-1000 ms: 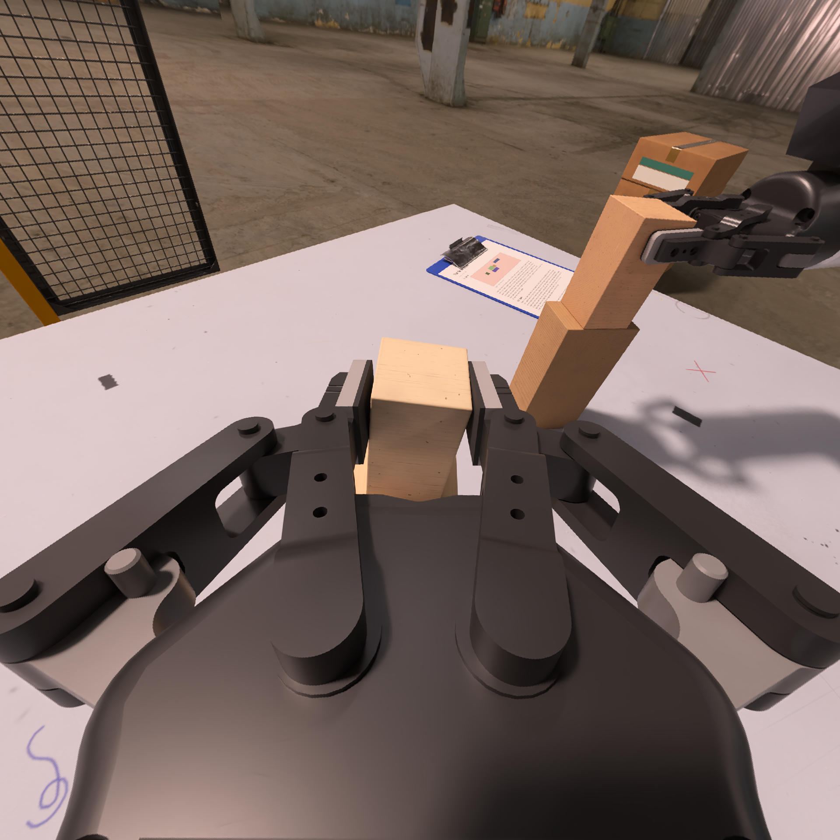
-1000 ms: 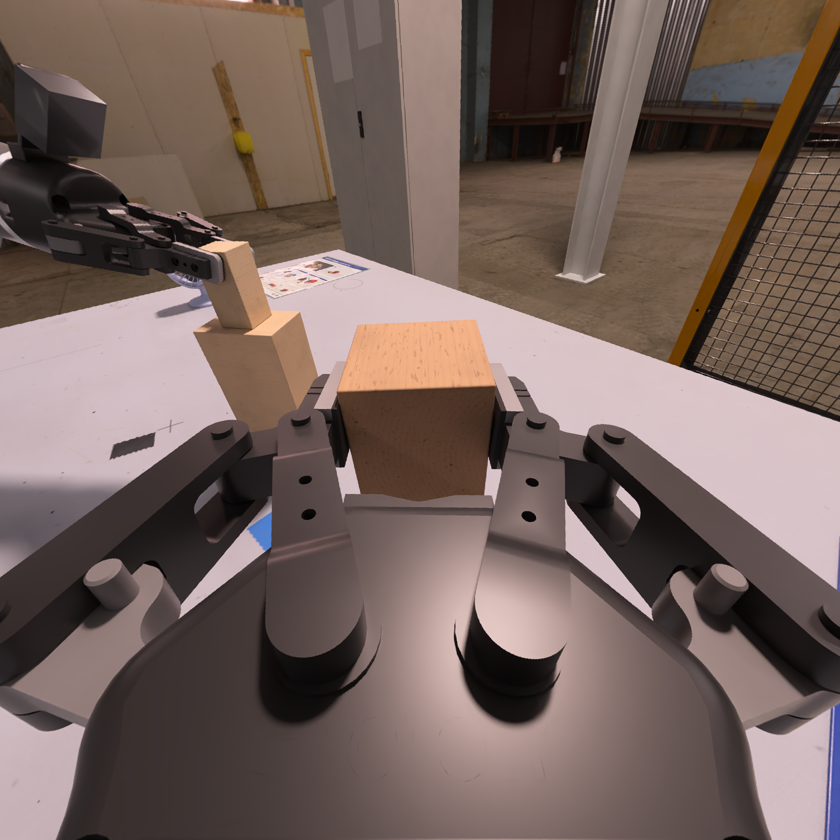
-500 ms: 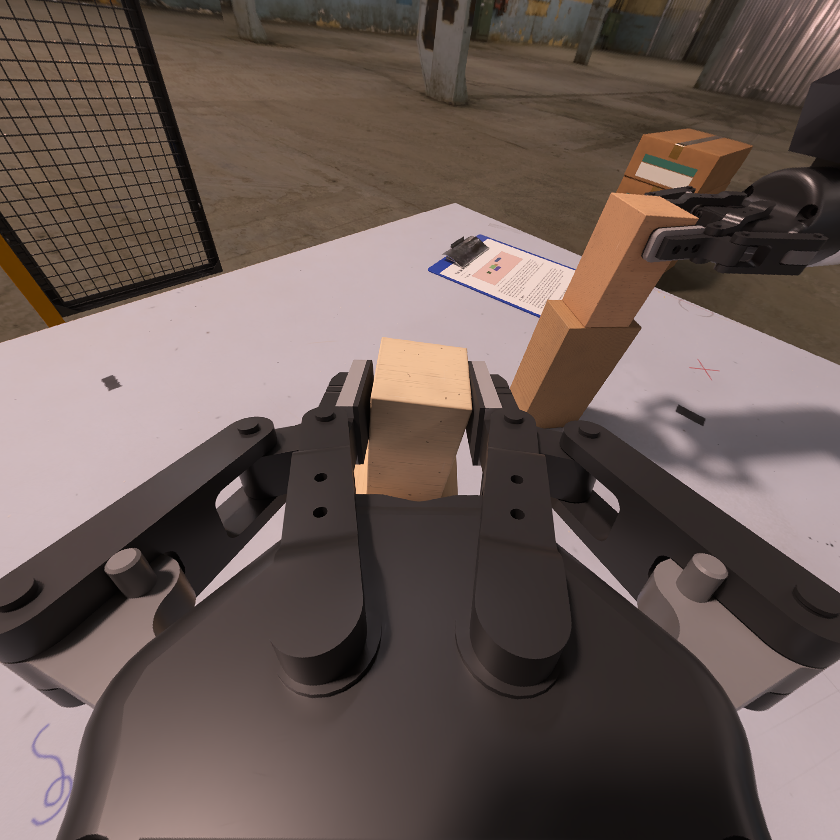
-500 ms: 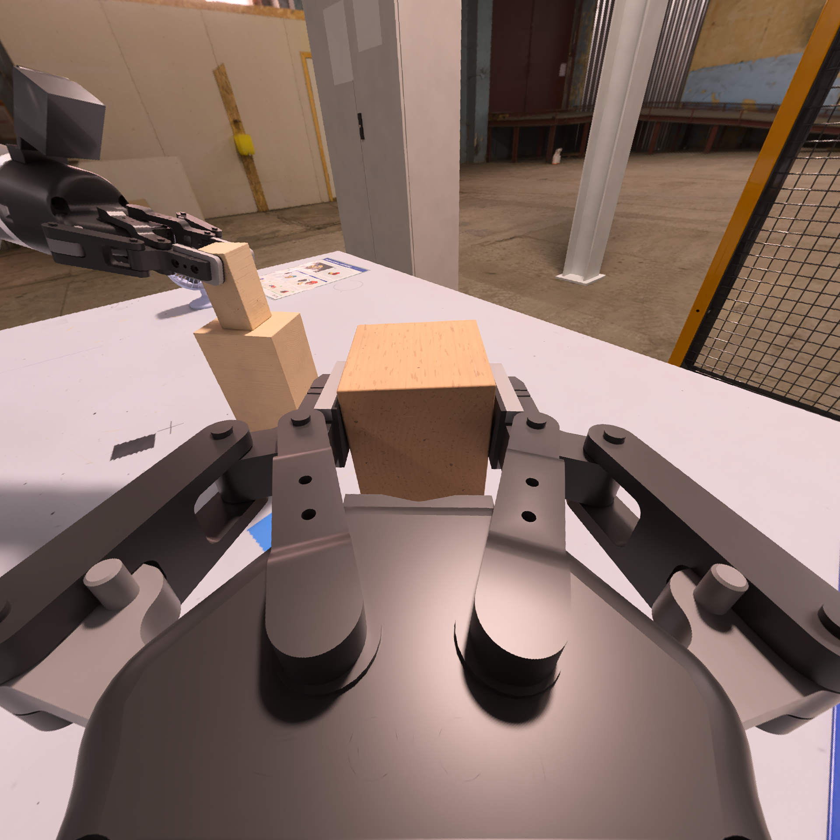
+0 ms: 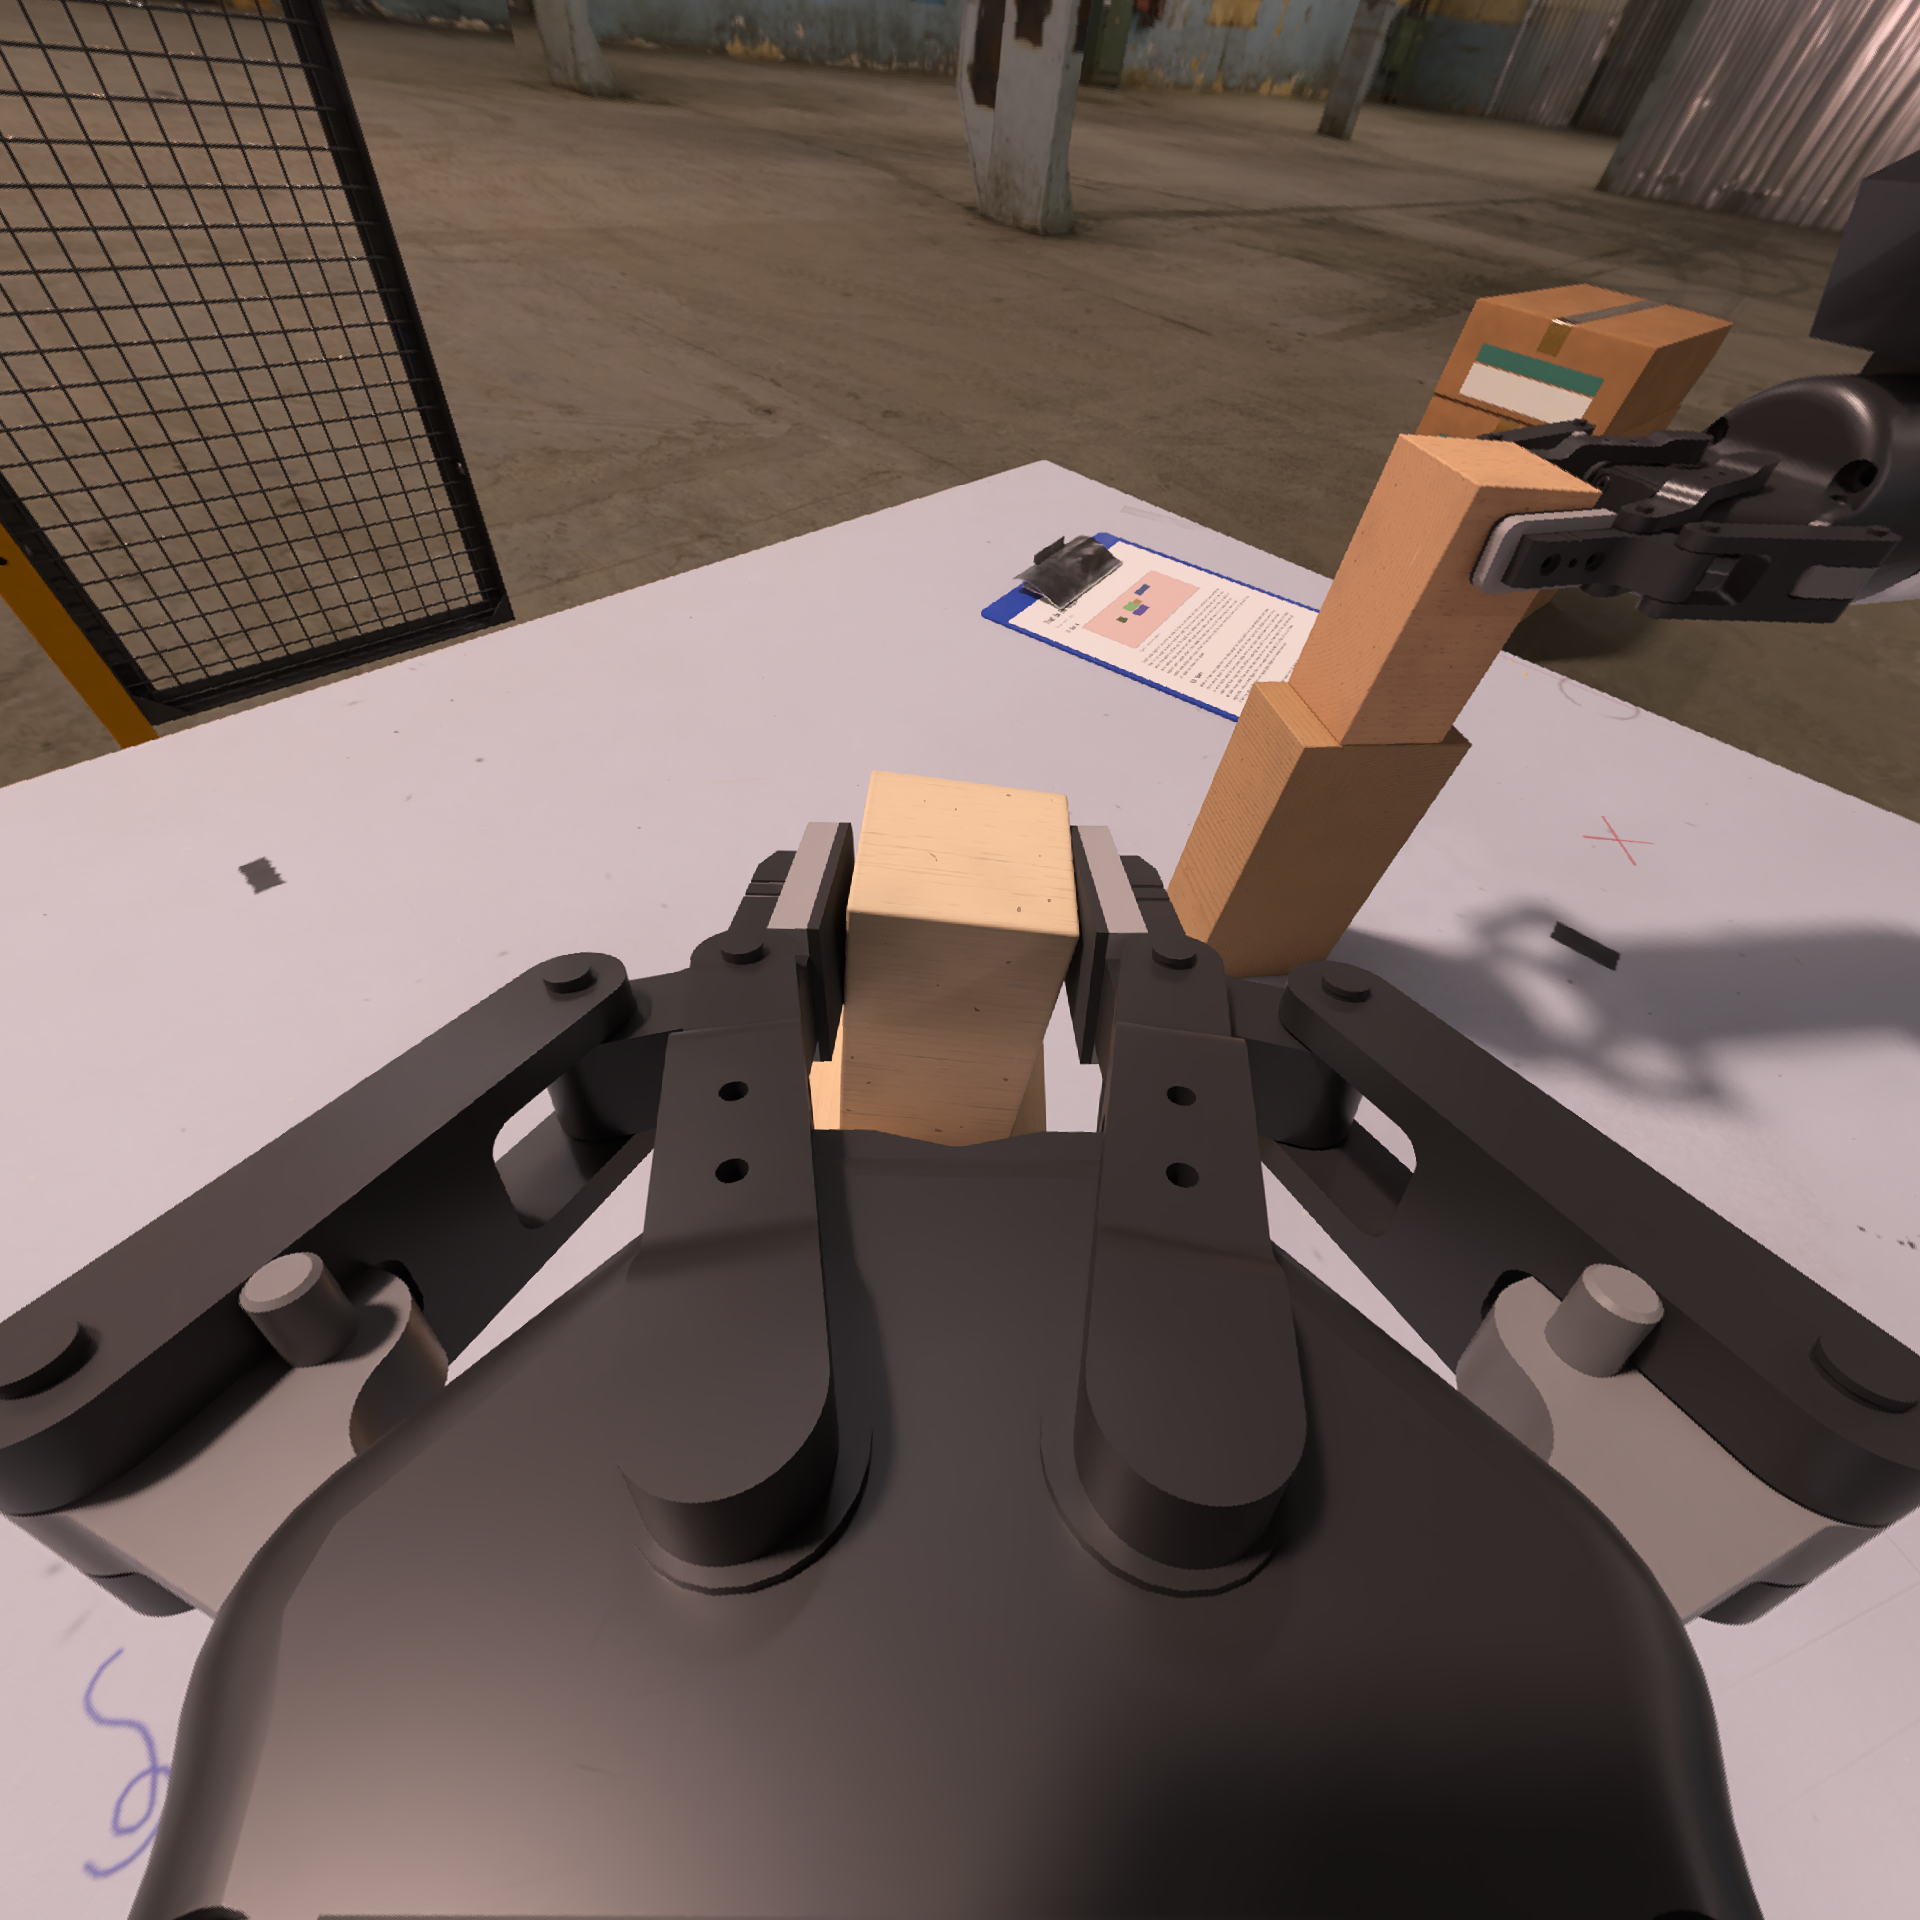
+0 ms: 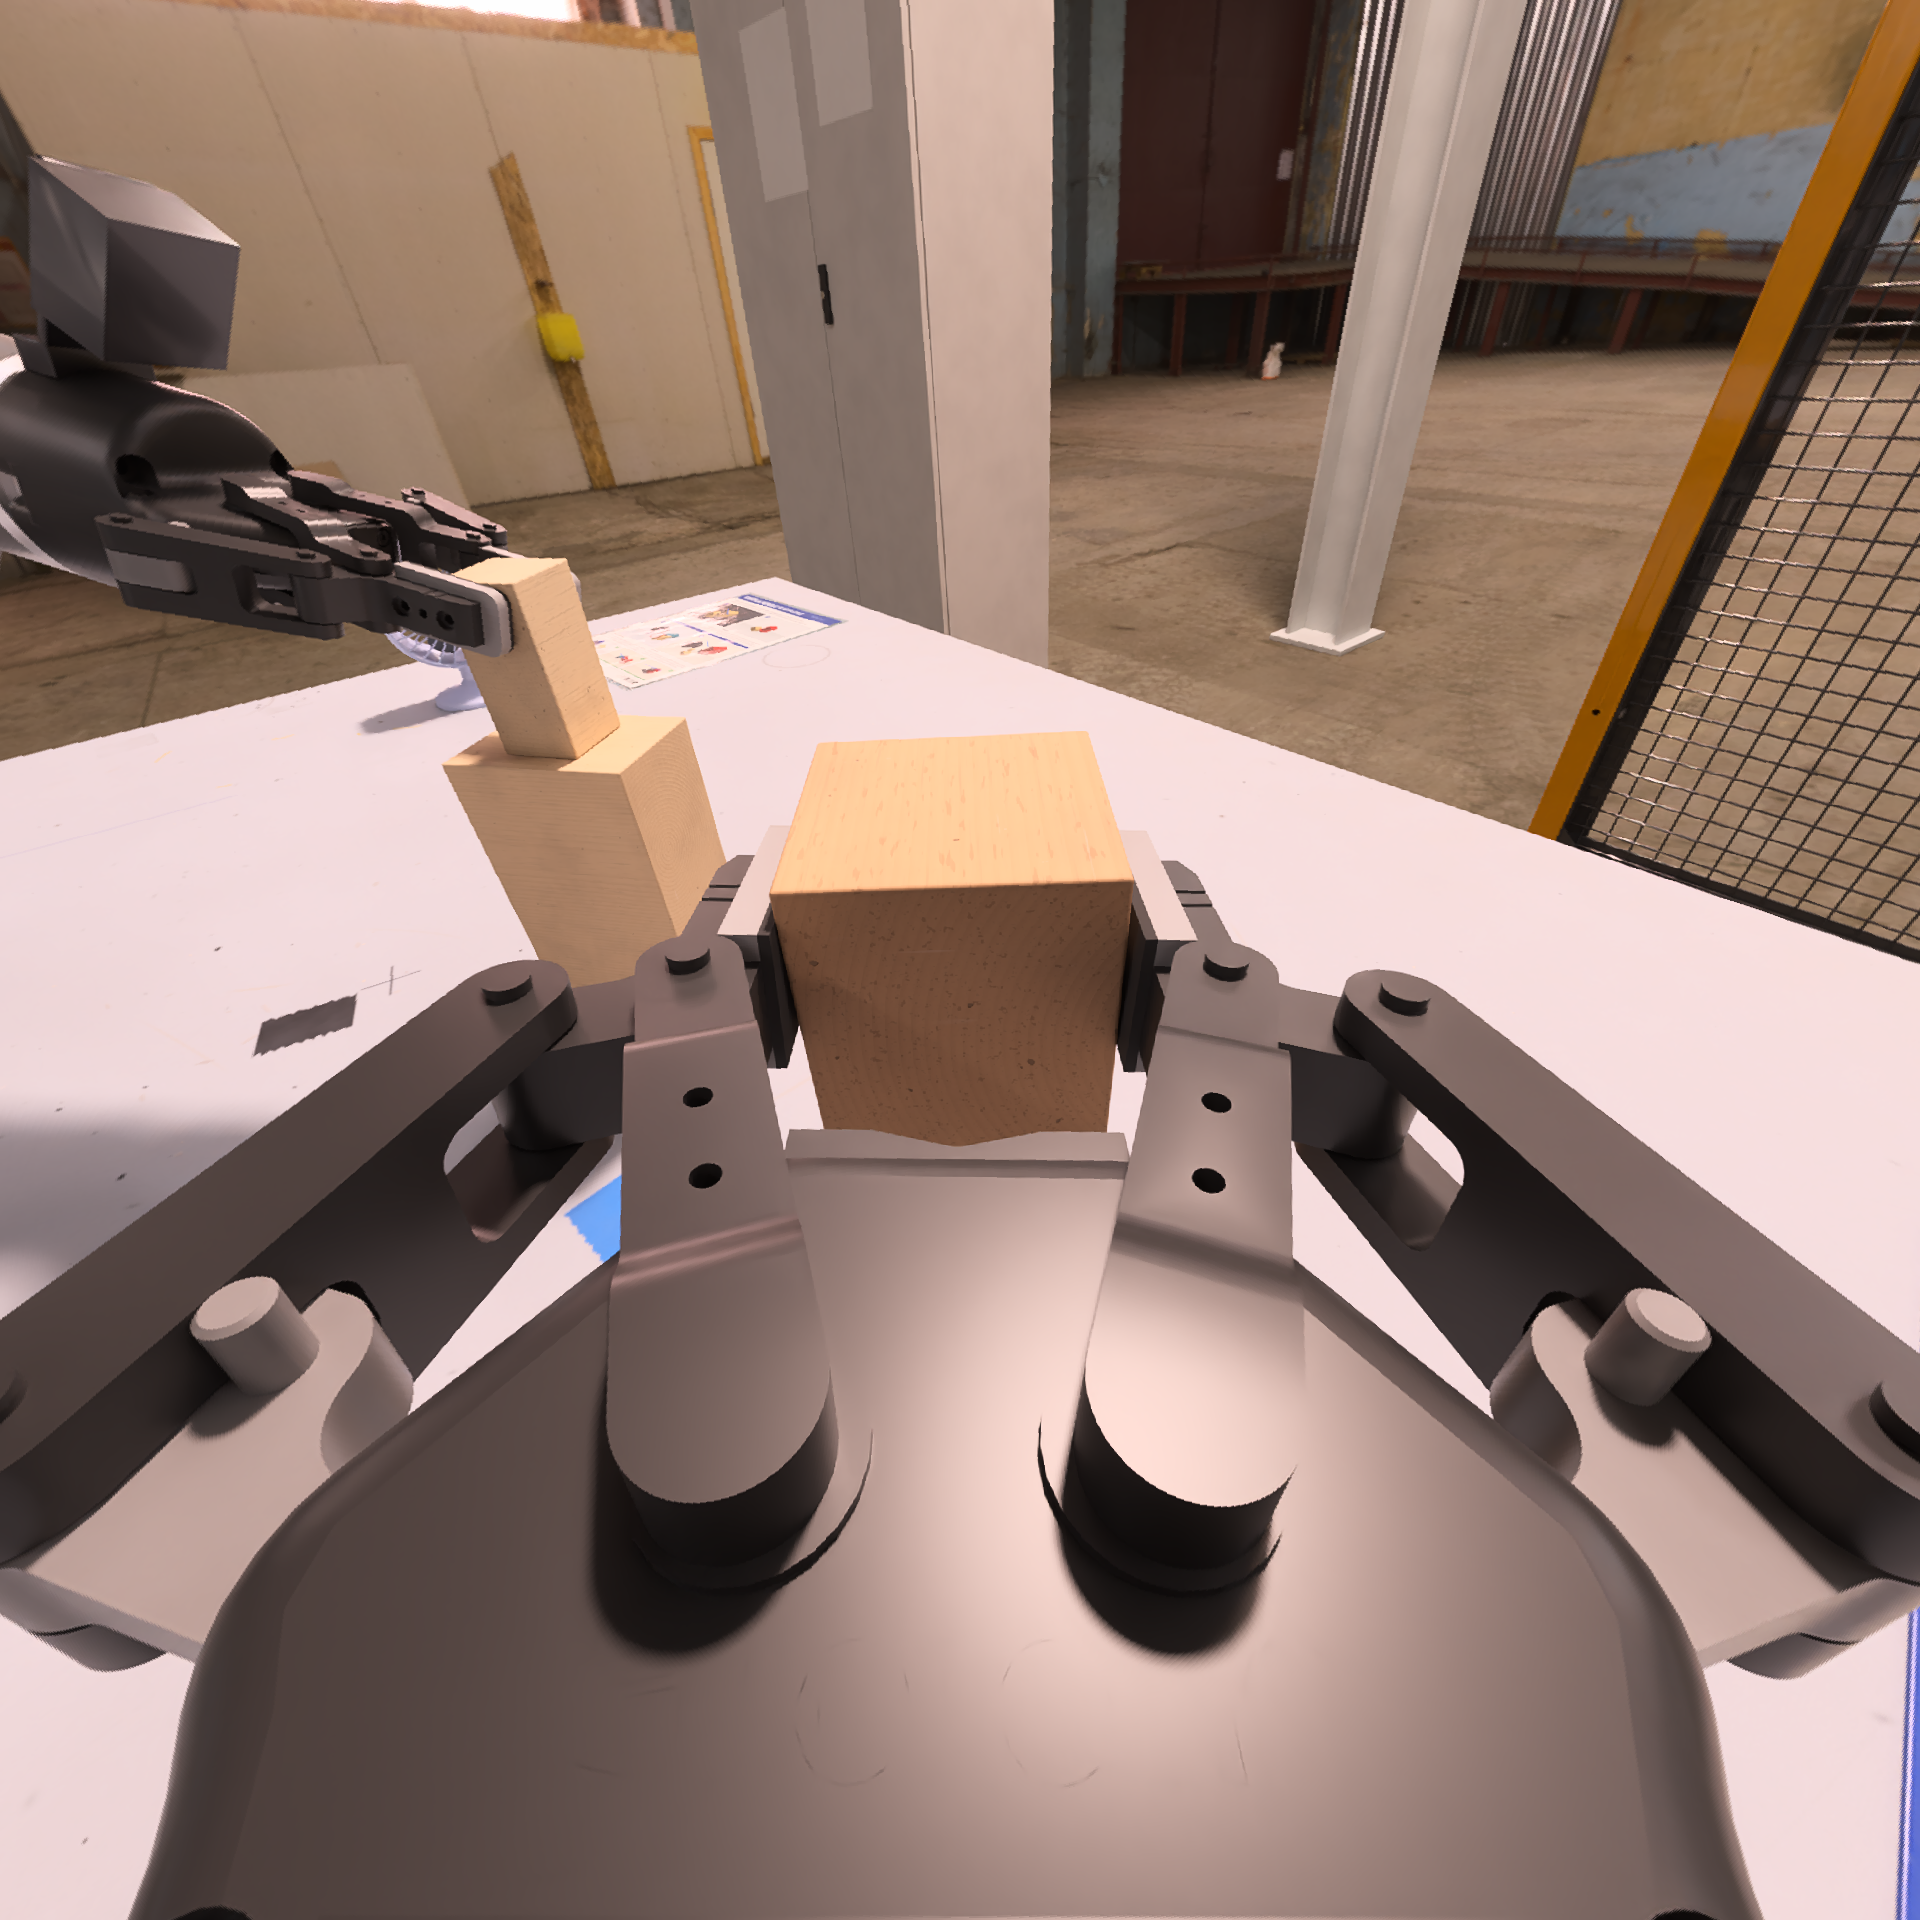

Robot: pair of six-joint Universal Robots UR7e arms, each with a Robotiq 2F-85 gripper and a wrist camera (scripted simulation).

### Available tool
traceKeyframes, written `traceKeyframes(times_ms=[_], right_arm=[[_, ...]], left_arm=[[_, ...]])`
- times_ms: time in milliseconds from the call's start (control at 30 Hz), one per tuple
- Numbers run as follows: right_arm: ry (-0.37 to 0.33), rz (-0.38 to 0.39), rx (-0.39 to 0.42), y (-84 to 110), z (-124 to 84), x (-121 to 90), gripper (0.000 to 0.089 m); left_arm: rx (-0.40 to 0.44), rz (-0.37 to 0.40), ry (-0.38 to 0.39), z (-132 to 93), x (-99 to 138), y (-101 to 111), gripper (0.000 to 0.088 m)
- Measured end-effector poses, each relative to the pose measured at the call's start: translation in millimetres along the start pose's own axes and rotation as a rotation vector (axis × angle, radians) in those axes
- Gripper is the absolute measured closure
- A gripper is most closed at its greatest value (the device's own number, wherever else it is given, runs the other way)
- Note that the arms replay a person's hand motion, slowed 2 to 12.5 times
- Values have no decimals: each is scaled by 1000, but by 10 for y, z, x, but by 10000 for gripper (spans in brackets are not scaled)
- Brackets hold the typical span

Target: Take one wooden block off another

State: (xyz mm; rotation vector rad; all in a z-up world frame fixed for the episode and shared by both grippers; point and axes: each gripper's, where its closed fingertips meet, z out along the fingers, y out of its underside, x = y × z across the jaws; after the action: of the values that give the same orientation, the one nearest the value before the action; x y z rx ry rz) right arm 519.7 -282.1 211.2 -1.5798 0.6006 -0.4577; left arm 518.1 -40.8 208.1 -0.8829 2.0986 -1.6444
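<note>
Two stacks of wooden blocks stand on the white table. My left gripper is shut on the pale upper block, which stands on a wider pale lower block. The right wrist view shows that block and the left gripper from the side. My right gripper is shut on the brown upper block. In the left wrist view, this block sits offset on the brown lower block, with the right gripper at its top.
A blue clipboard with a sheet lies behind the brown stack. A cardboard box stands beyond the table. A printed sheet and a small pale object lie behind the pale stack. Mesh fences flank the table.
Almost nothing. Both grippers stay shut on their upper blocks. The views shift only very slightly.
</note>
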Motion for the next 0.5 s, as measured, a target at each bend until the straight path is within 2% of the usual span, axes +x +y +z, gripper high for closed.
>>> traceKeyframes(times_ms=[500], right_arm=[[0, 2, 3, -1, 0, 5, 421]], left_arm=[[-2, 5, -3, 2, 3, 0, 530]])
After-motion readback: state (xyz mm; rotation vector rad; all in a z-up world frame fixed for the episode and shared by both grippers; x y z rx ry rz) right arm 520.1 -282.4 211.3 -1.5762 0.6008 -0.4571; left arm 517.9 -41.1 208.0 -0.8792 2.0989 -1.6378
